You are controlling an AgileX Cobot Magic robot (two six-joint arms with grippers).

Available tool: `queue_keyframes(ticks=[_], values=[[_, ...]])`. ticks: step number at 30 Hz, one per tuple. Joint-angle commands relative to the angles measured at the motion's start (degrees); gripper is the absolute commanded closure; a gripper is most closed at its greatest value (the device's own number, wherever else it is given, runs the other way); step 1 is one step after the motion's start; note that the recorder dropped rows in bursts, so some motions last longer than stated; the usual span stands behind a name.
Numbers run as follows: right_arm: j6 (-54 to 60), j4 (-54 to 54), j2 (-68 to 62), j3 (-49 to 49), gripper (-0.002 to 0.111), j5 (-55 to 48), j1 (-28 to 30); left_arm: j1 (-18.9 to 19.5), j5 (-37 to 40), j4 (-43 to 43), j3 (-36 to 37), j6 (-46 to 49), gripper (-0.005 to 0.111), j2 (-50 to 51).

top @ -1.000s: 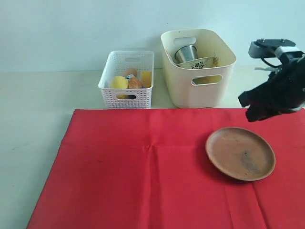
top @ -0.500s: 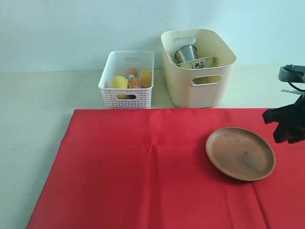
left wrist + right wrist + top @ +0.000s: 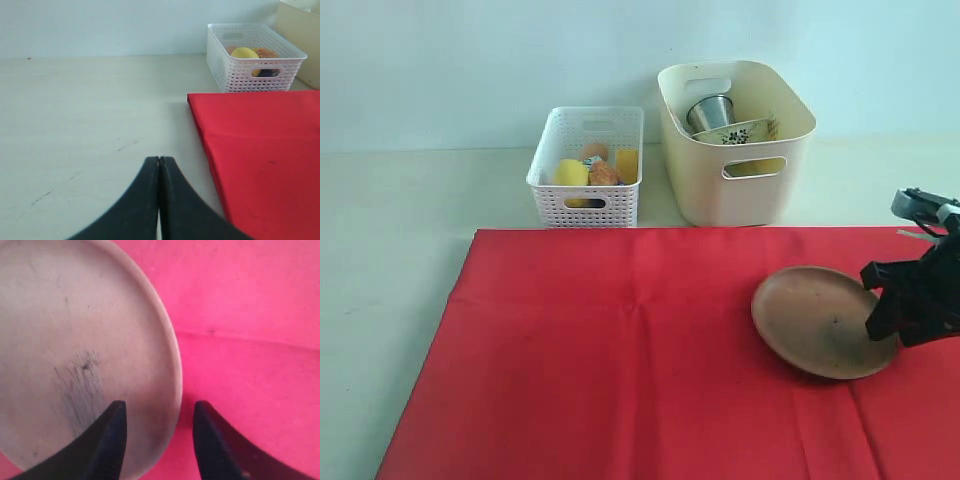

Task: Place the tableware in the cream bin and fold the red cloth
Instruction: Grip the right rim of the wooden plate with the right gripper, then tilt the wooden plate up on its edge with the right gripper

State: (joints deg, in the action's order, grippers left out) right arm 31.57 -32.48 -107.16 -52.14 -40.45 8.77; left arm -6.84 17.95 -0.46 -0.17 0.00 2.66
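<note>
A round brown plate [image 3: 817,320] lies on the red cloth [image 3: 620,350], right of the middle. My right gripper [image 3: 882,312] hangs open over the plate's right rim [image 3: 172,365], one finger above the plate and the other above the cloth. The cream bin [image 3: 735,140] at the back holds a steel cup [image 3: 710,110] and a pale green bowl [image 3: 735,132]. My left gripper [image 3: 159,160] is shut with nothing in it, above bare table beside the cloth's edge [image 3: 200,125]. It is out of the exterior view.
A white perforated basket [image 3: 586,165] with food items stands left of the cream bin, also seen in the left wrist view as the basket [image 3: 255,57]. Pale tabletop [image 3: 390,250] lies left of the cloth.
My right gripper has come down from beside the cream bin to the plate's right rim, and its jaws have widened. The left gripper has not changed.
</note>
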Motion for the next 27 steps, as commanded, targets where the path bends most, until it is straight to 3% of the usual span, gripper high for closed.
queue_keyframes(ticks=[1, 10, 27], values=[[1.7, -1.5, -2.4, -1.3, 0.065, -0.5, 0.3, 0.2, -0.2, -0.3, 0.2, 0.0, 0.107, -0.2], [10.3, -10.3, -3.5, -1.7, 0.065, -3.1, 0.3, 0.2, -0.2, -0.3, 0.2, 0.0, 0.107, -0.2], [15.9, -16.1, -3.6, -1.7, 0.072, -5.2, 0.3, 0.2, -0.2, -0.3, 0.2, 0.0, 0.107, -0.2]])
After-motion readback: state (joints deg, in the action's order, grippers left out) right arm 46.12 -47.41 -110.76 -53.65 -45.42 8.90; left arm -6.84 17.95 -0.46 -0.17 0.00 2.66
